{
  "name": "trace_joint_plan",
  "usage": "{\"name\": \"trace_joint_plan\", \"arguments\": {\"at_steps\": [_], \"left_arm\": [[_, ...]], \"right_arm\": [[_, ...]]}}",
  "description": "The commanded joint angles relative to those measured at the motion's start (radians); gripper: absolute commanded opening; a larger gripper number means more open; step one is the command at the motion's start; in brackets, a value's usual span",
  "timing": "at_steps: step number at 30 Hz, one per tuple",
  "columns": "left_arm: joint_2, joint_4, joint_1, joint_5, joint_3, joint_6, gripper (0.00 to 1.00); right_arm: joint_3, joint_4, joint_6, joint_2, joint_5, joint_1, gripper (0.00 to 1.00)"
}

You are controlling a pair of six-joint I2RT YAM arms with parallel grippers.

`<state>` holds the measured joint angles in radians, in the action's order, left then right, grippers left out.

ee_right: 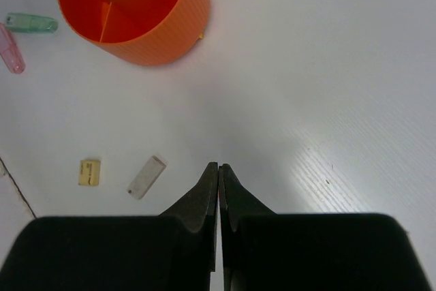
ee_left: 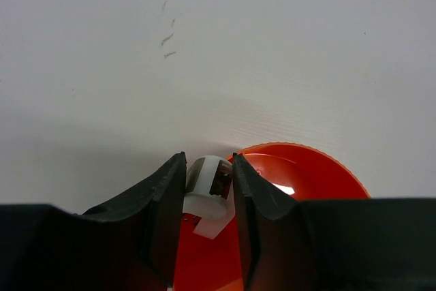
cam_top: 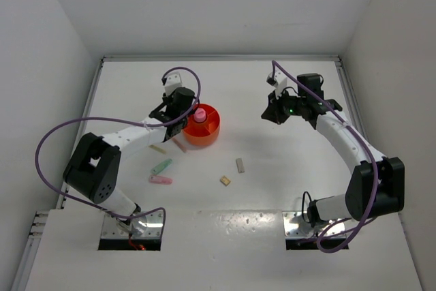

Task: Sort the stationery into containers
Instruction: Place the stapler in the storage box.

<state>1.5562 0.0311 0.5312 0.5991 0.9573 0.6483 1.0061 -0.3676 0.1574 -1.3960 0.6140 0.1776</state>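
Observation:
The round orange tub (cam_top: 208,134) stands left of the table's middle, with the pink-magenta capsule (cam_top: 199,114) upright in its central cup. My left gripper (cam_top: 181,126) is at the tub's left rim, closing around a white stick (ee_left: 208,180) over the tub's edge (ee_left: 306,168). My right gripper (cam_top: 269,115) is shut and empty, above bare table to the right of the tub; its closed tips show in the right wrist view (ee_right: 219,167). The tub also shows there (ee_right: 157,32).
Loose on the table in front of the tub are a tan stick (cam_top: 158,148), a mint stick (cam_top: 161,166), a pink stick (cam_top: 161,180) and two beige blocks (cam_top: 225,180) (cam_top: 240,165). White walls enclose the table on three sides.

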Motion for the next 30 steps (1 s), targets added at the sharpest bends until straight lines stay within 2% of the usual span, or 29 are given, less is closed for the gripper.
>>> {"name": "trace_joint_plan", "arguments": {"at_steps": [1,8,11,16,30], "left_arm": [[-0.007,0.018,0.019,-0.002,-0.008,0.011,0.38],[-0.007,0.018,0.019,-0.002,-0.008,0.011,0.35],[-0.016,0.018,0.019,-0.002,-0.008,0.011,0.23],[-0.034,0.018,0.019,-0.012,-0.008,0.011,0.17],[-0.044,0.018,0.019,-0.002,-0.017,0.011,0.17]], "right_arm": [[0.002,0.022,0.016,-0.001,0.027,-0.006,0.00],[0.002,0.022,0.016,-0.001,0.027,-0.006,0.00],[0.002,0.022,0.016,-0.001,0.027,-0.006,0.00],[0.002,0.022,0.016,-0.001,0.027,-0.006,0.00],[0.002,0.022,0.016,-0.001,0.027,-0.006,0.00]]}}
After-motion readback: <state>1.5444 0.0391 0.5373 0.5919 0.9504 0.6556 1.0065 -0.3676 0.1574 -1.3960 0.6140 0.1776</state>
